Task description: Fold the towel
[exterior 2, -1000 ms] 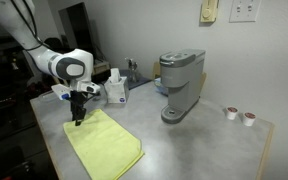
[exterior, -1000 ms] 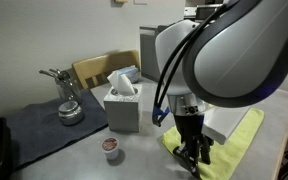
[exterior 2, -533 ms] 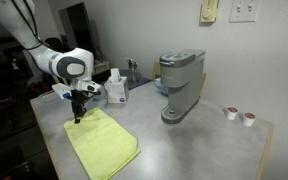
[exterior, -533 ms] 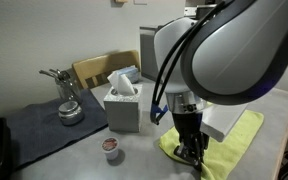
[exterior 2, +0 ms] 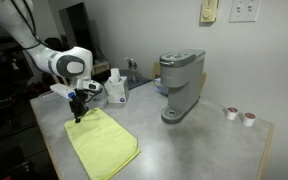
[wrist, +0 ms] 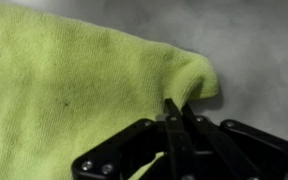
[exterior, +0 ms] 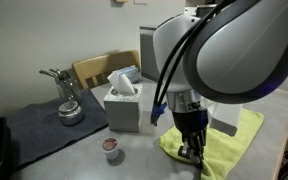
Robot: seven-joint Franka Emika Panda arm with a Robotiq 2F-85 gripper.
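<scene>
Wrist view: the gripper point(wrist: 176, 108) has its fingers drawn into a narrow pinch on a corner of the towel point(wrist: 64, 90), and the cloth puckers into a small raised fold at the tips. The rest of the lime cloth spreads to the left over the grey table point(wrist: 259, 50).

In an exterior view the gripper point(exterior: 192, 148) points straight down onto the near edge of the towel point(exterior: 234, 138), which bunches up under it. The cloth lies on the table point(exterior: 144, 158), to the right of the tissue box point(exterior: 122, 108). A dark mat point(exterior: 39, 128) lies further left, with a pod point(exterior: 110, 146) near the box.

In an exterior view the gripper point(exterior 2: 77, 110) stands at the far corner of the towel point(exterior 2: 104, 145). The rest of the cloth lies flat near the edge of the table point(exterior 2: 194, 145), left of the coffee machine point(exterior 2: 182, 85).
</scene>
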